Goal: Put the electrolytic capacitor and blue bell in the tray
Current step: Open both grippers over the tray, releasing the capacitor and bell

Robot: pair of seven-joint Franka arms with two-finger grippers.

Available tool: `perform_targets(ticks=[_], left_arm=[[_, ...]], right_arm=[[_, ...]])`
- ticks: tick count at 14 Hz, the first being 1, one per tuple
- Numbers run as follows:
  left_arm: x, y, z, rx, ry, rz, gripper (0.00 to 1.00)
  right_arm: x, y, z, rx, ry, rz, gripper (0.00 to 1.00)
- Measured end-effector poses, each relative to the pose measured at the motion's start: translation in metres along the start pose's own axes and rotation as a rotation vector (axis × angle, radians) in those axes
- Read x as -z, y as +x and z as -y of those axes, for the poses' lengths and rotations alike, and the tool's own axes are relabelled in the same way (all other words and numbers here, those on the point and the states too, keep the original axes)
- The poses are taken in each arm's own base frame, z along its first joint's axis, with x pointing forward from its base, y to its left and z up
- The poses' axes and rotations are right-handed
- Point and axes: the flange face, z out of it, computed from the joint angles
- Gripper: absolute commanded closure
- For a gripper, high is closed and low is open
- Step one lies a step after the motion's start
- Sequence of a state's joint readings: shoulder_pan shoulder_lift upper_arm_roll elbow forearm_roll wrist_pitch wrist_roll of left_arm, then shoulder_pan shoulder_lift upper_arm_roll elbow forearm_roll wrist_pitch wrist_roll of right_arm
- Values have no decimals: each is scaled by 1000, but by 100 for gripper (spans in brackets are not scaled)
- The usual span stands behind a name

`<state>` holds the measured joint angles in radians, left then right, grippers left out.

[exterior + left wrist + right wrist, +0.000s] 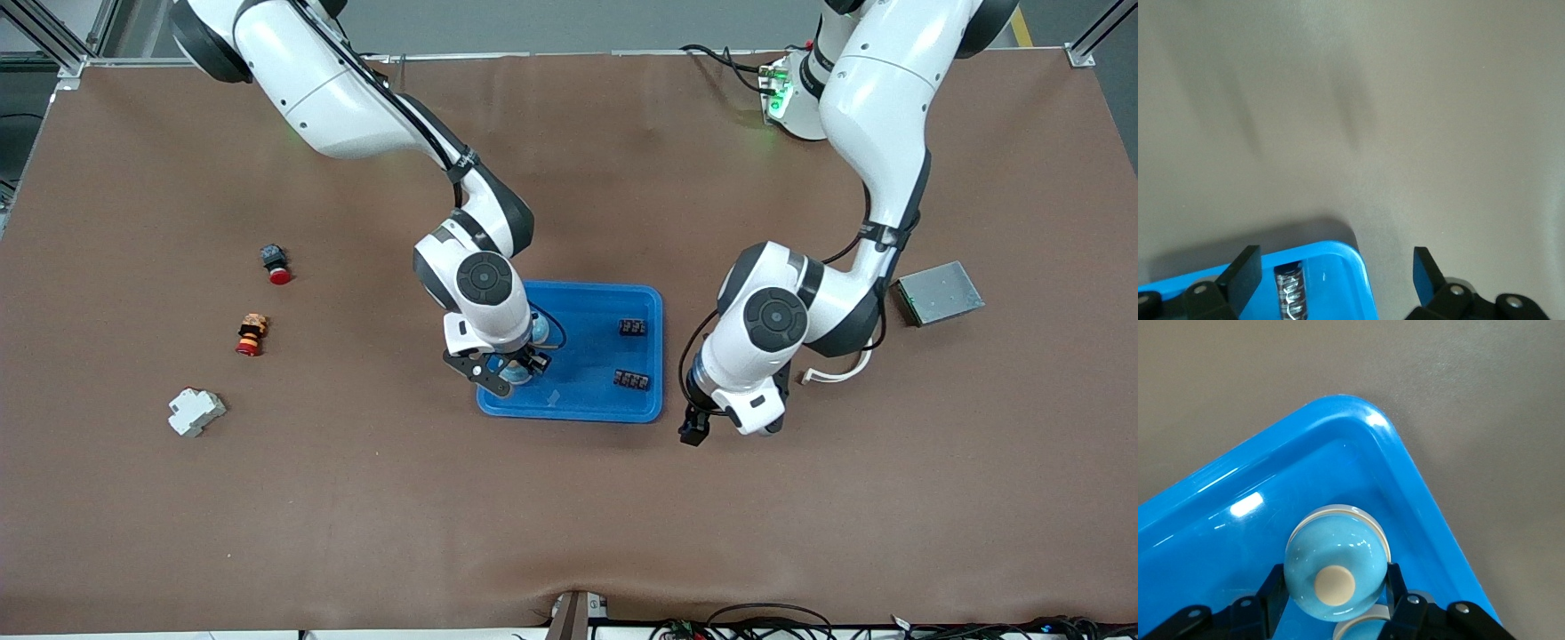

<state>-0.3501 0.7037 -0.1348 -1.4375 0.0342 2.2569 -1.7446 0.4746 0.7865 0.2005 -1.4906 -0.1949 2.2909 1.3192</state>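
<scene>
I see my right claw clamped on the blue bell low inside the blue tray at its near corner, while my left claw hangs spread apart over the tray's other near corner, above the capacitor.

— The tray? Glossy blue plastic, smooth, catching highlights.
— And the bell?
— Pale blue dome, shiny (nearly mirror-like), with a matt cream button.
— The tabletop?
— Matt brown covering; the arms' shells are glossy white.
</scene>
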Motion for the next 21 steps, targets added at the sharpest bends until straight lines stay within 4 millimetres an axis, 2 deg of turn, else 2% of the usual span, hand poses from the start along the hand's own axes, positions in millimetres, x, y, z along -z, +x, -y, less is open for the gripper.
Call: perform_targets(ticks=[3,5,8,12,13,14,17,19,21], left_arm=[[5,8,-1,-66,11,-4,0],[25,29,-6,-130,21,-12,0],[79,65,-10,-273,15,-25,0],[154,125,7,-506,82,-32,0],[174,140,13,-561,93,-32,0],[193,158,19,-612,102,-32,0],[248,209,45,-729,132,-26,0],[278,226,61,-772,141,-25,0],[303,231,73,-810,140,-30,0]], right_arm=[[-11,-4,6,-12,3,-15,100],[-18,-9,9,-11,0,-22,100],[-21,-12,12,-13,6,-25,100],[-21,-11,12,-21,7,-26,100],[-21,-11,12,-21,7,-27,69],[-21,-11,12,-21,8,-27,1],[-22,-10,12,-21,15,-30,0],[-22,-11,13,-18,16,-31,0],[-22,-12,13,-17,16,-32,0]])
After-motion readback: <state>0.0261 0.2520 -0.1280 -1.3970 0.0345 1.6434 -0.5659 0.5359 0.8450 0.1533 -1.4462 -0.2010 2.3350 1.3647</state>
